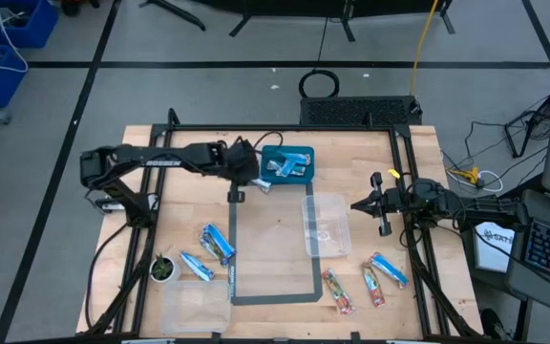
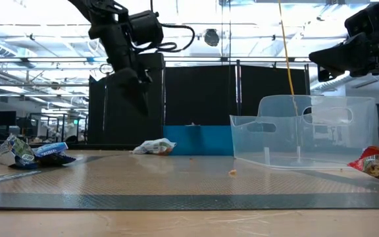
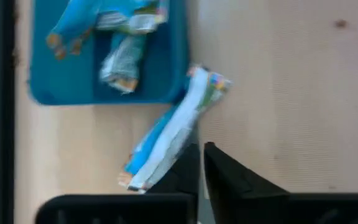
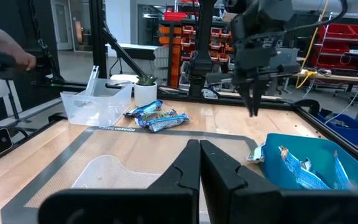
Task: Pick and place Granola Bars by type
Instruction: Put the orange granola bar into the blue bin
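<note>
A blue tray (image 1: 287,164) at the table's far middle holds several blue-and-white granola bars (image 3: 120,59). One blue-and-white bar (image 3: 173,134) lies on the table, one end against the tray's near-left corner (image 1: 264,184). My left gripper (image 1: 242,164) is shut and hangs well above this bar, clear of it in the low view (image 2: 139,99). My right gripper (image 1: 378,205) is shut and empty, high at the right (image 2: 328,59). Three blue bars (image 1: 216,244) lie at the near left. Two red bars (image 1: 337,290) and one blue bar (image 1: 388,270) lie at the near right.
A clear bin (image 1: 326,225) stands right of centre and a second clear bin (image 1: 196,304) at the near left. A small green-topped pot (image 1: 163,269) stands by the left bars. A dark taped rectangle (image 1: 275,298) marks the table's middle.
</note>
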Motion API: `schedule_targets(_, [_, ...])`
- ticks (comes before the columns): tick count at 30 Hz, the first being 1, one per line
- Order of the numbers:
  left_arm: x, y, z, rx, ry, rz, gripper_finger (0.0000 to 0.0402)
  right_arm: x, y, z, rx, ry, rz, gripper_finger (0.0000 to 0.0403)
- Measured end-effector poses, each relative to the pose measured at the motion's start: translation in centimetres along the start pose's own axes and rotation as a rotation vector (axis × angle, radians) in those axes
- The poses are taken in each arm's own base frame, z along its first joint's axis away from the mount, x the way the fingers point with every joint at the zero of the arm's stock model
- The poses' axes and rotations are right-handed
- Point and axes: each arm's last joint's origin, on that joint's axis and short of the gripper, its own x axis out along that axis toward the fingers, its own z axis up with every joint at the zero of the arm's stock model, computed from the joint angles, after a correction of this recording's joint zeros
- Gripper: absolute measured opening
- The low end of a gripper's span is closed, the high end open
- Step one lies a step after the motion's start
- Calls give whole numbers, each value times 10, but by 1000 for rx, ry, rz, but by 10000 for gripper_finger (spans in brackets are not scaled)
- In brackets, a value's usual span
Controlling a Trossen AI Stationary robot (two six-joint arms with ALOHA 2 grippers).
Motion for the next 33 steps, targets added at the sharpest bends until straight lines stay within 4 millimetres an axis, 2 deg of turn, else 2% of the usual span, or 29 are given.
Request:
schedule_targets(3, [12, -3, 3, 69, 5, 8, 73, 0, 0, 0, 0, -1, 0, 4])
schedule_targets(7, [30, 1, 4, 53, 60, 135, 134, 0, 0, 0, -1, -4, 0, 4])
schedule_targets(9, [39, 2, 1, 63, 98, 143, 160, 0, 0, 0, 0, -1, 0, 4])
schedule_targets(15, [60, 3, -6, 114, 162, 117, 200, 0, 0, 0, 0, 1, 0, 4])
schedule_targets(21, [80, 7, -11, 99, 174, 96, 202, 0, 0, 0, 0, 0, 0, 4])
schedule_targets(27, [86, 13, -15, 107, 197, 119, 197, 0, 0, 0, 1, 2, 1, 4])
schedule_targets(30, [82, 12, -17, 138, 226, 111, 159, 0, 0, 0, 0, 2, 0, 4])
schedule_targets(33, [76, 11, -18, 144, 247, 106, 89, 0, 0, 0, 1, 2, 1, 4])
